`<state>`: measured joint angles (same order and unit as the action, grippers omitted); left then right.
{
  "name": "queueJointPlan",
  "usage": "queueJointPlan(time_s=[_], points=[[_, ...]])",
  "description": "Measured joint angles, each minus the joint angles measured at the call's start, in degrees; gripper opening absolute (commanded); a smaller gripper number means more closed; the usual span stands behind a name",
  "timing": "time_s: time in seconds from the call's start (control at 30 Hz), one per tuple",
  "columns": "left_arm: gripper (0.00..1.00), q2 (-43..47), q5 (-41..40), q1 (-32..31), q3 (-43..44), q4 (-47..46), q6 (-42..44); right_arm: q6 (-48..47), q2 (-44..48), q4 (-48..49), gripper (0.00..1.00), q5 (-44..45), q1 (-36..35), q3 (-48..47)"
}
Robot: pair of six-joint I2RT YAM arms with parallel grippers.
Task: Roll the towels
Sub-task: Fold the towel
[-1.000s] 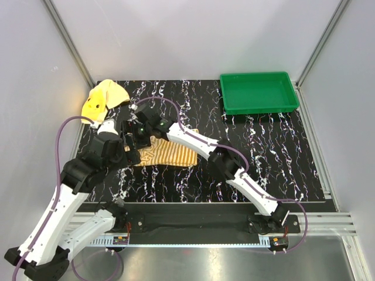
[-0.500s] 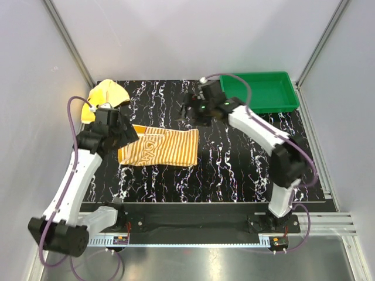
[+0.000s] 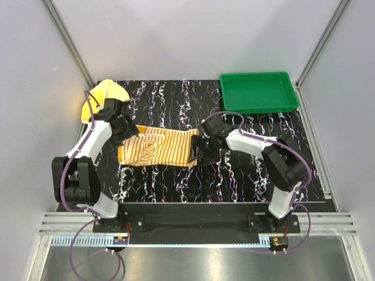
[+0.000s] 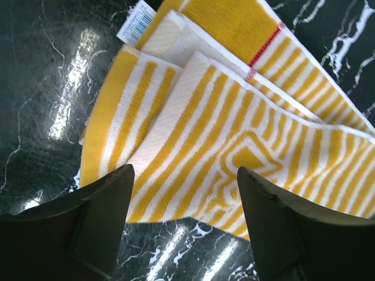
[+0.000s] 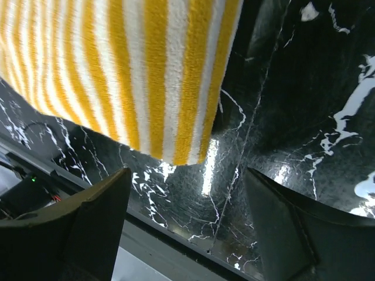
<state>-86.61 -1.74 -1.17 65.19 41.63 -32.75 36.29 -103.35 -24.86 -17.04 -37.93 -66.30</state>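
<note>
under left end effector (image 4: pixel 186 175), striped towel (image 4: pixel 234 117)

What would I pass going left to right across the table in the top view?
yellow towel → left gripper → striped towel → right gripper → green tray

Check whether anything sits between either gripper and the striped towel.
Nothing visible does. The left gripper hangs open over the lettered end of the striped towel, the right gripper open at its other end; both wrist views show only cloth and table between the fingers. The yellow towel and green tray lie aside.
</note>
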Motion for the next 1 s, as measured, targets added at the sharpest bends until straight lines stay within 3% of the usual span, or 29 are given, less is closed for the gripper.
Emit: queueJointPlan(time_s=[0.53, 0.63, 0.67, 0.8, 0.87, 1.0], points=[[0.56, -14.64, -3.04, 0.59, 2.97, -6.21, 1.22, 0.04, -4.72, 8.94, 0.77, -6.71, 0.02, 1.2], [0.45, -15.98, -2.93, 0.59, 2.99, -6.99, 1.18, 0.09, -4.87, 10.01, 0.75, -7.61, 0.07, 1.53], [0.33, -16.28, -2.89, 0.59, 2.99, -7.17, 1.2, 0.11, -5.03, 10.32, 0.73, -8.0, 0.07, 1.57], [0.07, -17.46, -2.64, 0.59, 3.43, -7.74, 0.9, 0.15, -5.46, 11.34, 0.63, -8.74, 0.09, 1.9], [0.0, -17.53, -2.51, 0.59, 3.52, -7.87, 0.85, -0.04, -5.57, 11.69, 0.57, -8.85, 0.09, 2.21], [0.0, -17.51, -2.58, 0.59, 5.18, -6.97, 0.81, 0.02, -6.27, 12.26, 0.36, -9.62, 0.13, 2.93]])
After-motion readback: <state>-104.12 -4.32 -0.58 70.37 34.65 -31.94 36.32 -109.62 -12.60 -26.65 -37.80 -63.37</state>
